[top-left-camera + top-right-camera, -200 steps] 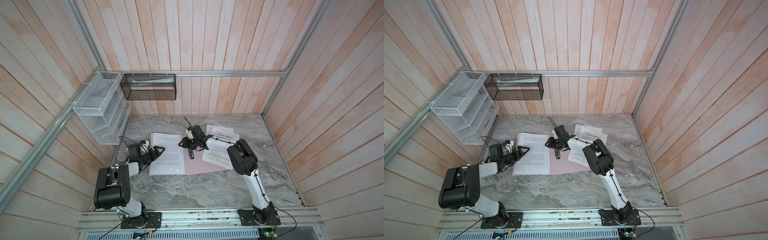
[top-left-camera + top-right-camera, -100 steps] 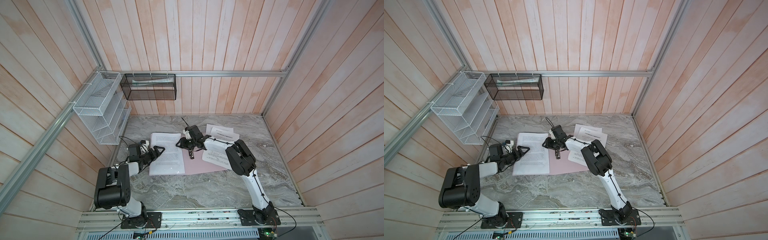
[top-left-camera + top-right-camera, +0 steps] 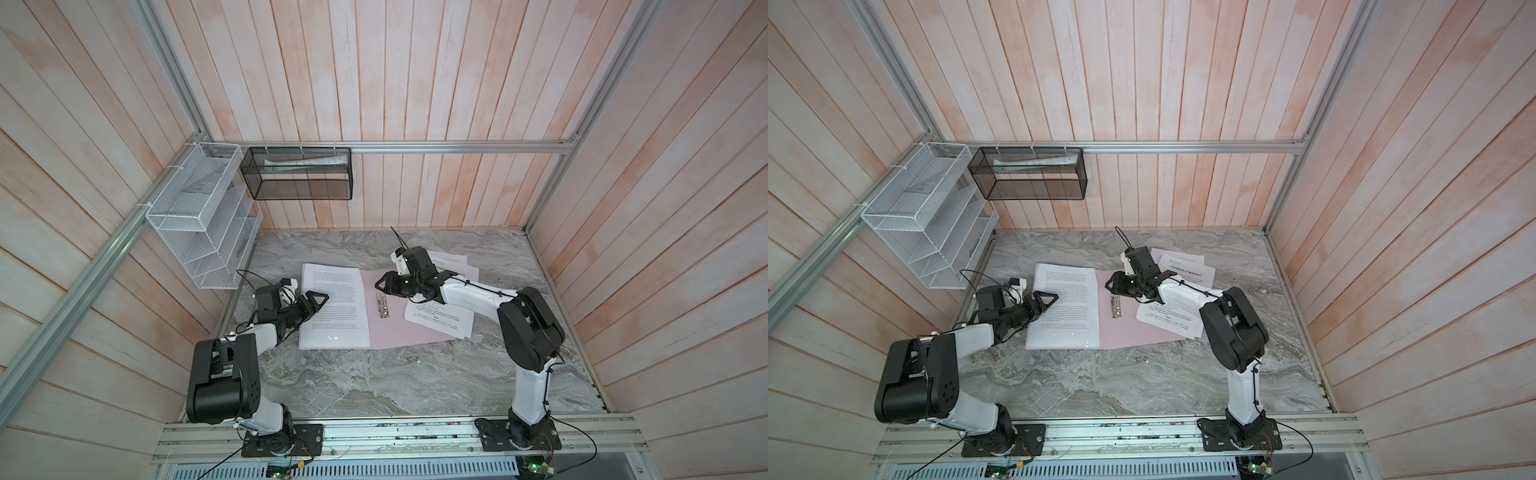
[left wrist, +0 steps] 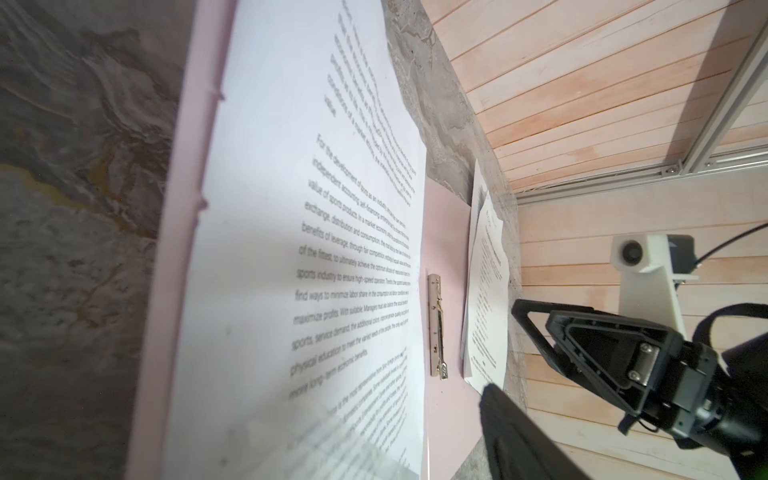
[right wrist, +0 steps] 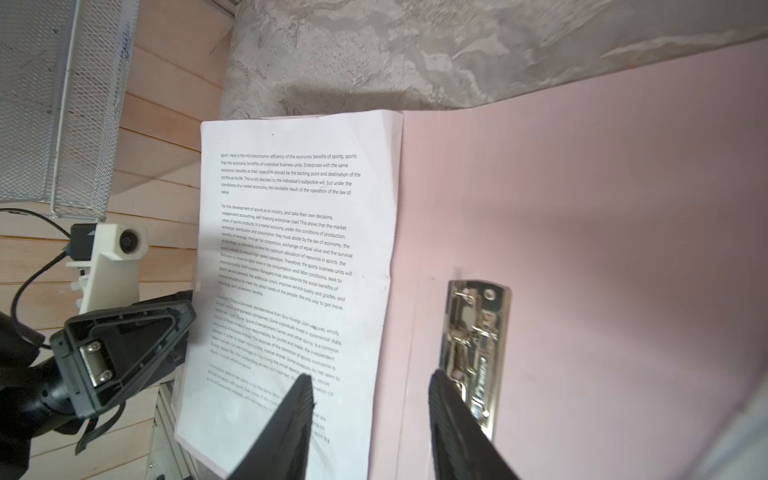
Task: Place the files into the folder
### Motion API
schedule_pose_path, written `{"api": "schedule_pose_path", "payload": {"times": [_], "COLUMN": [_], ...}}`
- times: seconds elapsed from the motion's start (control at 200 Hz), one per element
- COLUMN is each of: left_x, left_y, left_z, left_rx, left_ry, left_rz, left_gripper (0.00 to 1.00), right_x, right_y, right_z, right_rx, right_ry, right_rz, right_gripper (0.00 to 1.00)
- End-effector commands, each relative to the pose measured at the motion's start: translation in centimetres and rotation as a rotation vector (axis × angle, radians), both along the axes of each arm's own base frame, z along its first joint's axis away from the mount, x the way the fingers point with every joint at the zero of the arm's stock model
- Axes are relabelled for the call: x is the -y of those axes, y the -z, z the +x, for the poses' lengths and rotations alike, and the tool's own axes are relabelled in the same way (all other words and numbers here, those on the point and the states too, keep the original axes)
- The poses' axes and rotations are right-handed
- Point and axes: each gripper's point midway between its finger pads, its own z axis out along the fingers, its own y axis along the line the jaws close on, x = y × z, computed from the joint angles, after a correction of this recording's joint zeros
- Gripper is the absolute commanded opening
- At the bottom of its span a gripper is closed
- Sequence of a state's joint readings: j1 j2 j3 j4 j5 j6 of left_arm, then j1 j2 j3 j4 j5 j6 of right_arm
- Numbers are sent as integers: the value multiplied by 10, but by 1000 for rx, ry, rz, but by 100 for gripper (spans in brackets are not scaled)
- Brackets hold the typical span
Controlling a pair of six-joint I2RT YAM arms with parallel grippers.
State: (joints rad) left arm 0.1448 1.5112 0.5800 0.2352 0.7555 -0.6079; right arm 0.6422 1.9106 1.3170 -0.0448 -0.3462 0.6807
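The pink folder (image 3: pixel 399 328) (image 3: pixel 1133 332) lies open on the marble table, with its metal clip (image 3: pixel 383 305) (image 5: pixel 478 345) beside the spine. One printed sheet (image 3: pixel 336 307) (image 4: pixel 291 208) covers its left half. More files (image 3: pixel 440 320) lie fanned over its right edge. My left gripper (image 3: pixel 320 299) (image 3: pixel 1050 299) is low at that sheet's left edge, jaws apart, and a lifted paper edge hides one finger in the left wrist view. My right gripper (image 3: pixel 384 284) (image 5: pixel 371 374) hovers open over the spine near the clip, with nothing between its fingers (image 5: pixel 457 415).
A white wire rack (image 3: pixel 199 232) hangs on the left wall. A black mesh basket (image 3: pixel 299 174) holding rolled papers hangs on the back wall. Wooden walls close in the table on three sides.
The right arm drifted a little left, then drew back to the right, with its gripper still over the folder's spine. The left arm has stayed at the sheet's edge.
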Motion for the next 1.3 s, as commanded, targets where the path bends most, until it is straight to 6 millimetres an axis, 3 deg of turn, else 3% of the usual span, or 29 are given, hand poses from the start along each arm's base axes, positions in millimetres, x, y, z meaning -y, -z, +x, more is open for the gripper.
{"api": "schedule_pose_path", "payload": {"times": [0.0, 0.21, 0.655, 0.915, 1.06, 1.13, 1.296], "left_x": [-1, 2, 2, 1, 0, 0, 0], "left_y": [-13, -16, -35, -45, -50, -49, -42], "left_z": [2, -4, -17, -27, -32, -33, -34], "left_rx": [37, 34, 32, 28, 36, 32, 22], "left_ry": [5, 14, 6, -4, -10, -8, -5], "left_rz": [36, 17, 33, 46, 64, 65, 71], "left_gripper": [77, 56, 60, 57, 43, 28, 12], "right_x": [27, 59, 63, 61, 59, 58, 54], "right_y": [21, 35, 41, 44, 47, 48, 50], "right_z": [-9, -16, -14, -16, -17, -18, -19], "right_rx": [2, -42, -54, -63, -68, -72, -75], "right_ry": [16, 51, 56, 56, 49, 46, 33], "right_rz": [-96, -77, -77, -36, -20, -16, -8], "right_gripper": [44, 43, 43, 41, 41, 41, 40]}}
